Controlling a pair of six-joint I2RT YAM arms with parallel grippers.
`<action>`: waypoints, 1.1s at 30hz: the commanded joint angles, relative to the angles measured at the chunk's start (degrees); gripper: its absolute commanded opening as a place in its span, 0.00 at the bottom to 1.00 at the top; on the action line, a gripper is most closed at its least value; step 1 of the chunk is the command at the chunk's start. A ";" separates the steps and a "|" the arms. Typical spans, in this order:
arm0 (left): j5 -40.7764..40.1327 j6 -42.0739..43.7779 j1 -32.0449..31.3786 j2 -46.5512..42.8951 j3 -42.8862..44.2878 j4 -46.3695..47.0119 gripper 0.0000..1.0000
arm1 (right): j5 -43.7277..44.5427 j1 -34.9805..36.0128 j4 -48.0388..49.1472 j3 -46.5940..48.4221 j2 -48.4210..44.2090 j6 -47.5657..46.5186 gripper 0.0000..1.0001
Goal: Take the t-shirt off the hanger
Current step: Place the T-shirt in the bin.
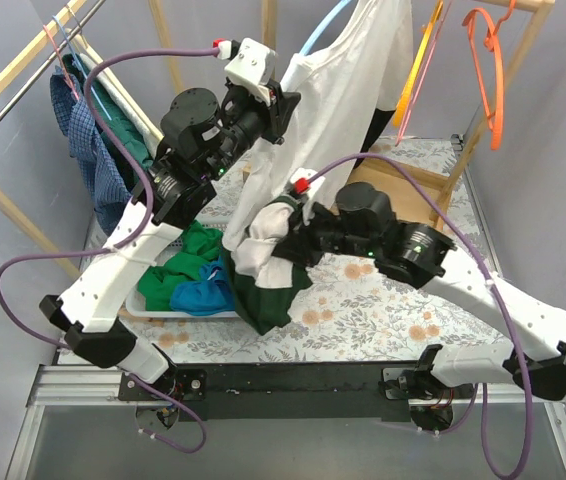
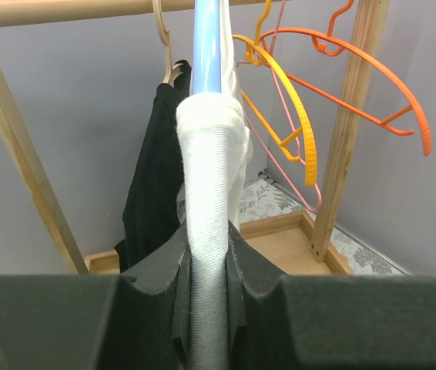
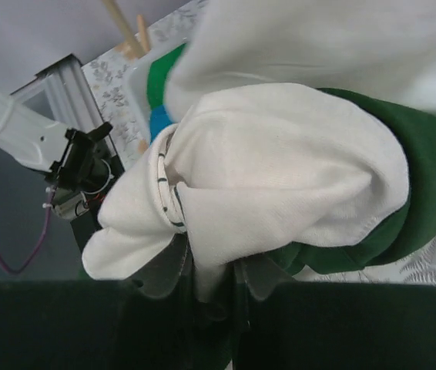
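two grips on the t-shirt [image 1: 338,95]: left end effector [image 1: 281,108] pinched shut on its shoulder up at the hanger [image 2: 206,46], right end effector [image 1: 271,238] clamped on its bunched lower end well above the table [image 1: 383,300]. cloth runs steeply between them; a downward pull looks like the right's job.

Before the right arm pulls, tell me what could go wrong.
1. The left pincer clamps the t-shirt where it wraps the blue hanger. A pull may drag the hanger off the wooden rail.
2. The right pincer grips the t-shirt bunched with green cloth, which may come along or snag.
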 commanded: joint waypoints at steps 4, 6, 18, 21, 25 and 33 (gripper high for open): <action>-0.68 0.66 0.06 1.04 7.34 14.81 0.00 | 3.34 8.64 8.13 8.07 8.34 -7.38 0.01; -0.50 0.57 0.06 0.17 7.07 14.72 0.00 | 4.84 9.78 8.84 9.04 10.27 -8.43 0.01; -0.41 -0.04 0.06 -10.38 -3.73 14.10 0.00 | 10.30 14.27 14.27 17.47 15.39 -15.47 0.01; -0.59 0.05 0.06 -12.23 -4.70 13.58 0.00 | 10.13 14.88 16.04 18.88 15.73 -17.66 0.01; -0.15 0.13 0.06 -12.50 -3.22 12.52 0.00 | 9.16 15.41 17.53 22.21 17.05 -19.95 0.01; 1.34 -0.22 0.06 -12.23 -1.72 11.47 0.00 | 9.32 15.50 20.44 24.77 21.62 -22.41 0.01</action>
